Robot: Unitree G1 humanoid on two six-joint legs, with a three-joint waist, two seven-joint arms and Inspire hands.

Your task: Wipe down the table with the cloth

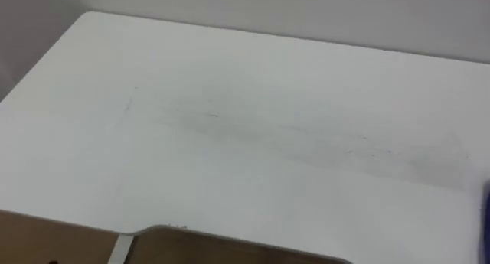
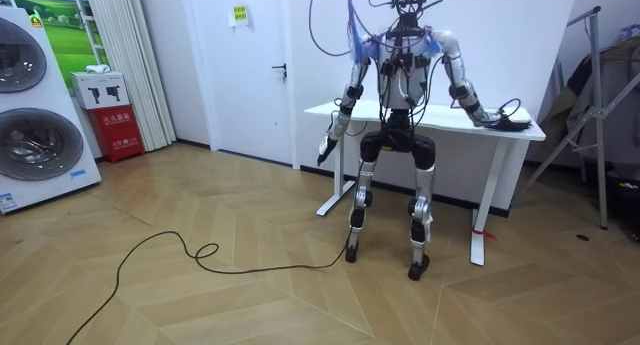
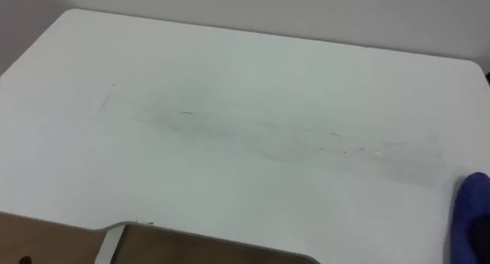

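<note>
Robot: stands facing the table's near edge in the middle of the room view, back to the camera.
Table (image 1: 245,73): white top with a cut-out in its near edge at the bottom of the eye views.
Smudges (image 3: 306,145): faint grey streaks from centre left to centre right of the top.
Cloth (image 3: 473,210): blue, at the lower right edge of the eye views, lying on the table's right end.
Right hand (image 2: 491,115): on the table's right end in the room view, touching a dark bundle there; I cannot tell how its fingers are set.
Left hand (image 2: 324,148): hangs beside the table's left end, below the top; too small to tell its fingers.
Washing machine (image 2: 30,135): far left of the room view.
Door (image 2: 250,65): behind the table, upper left.
</note>
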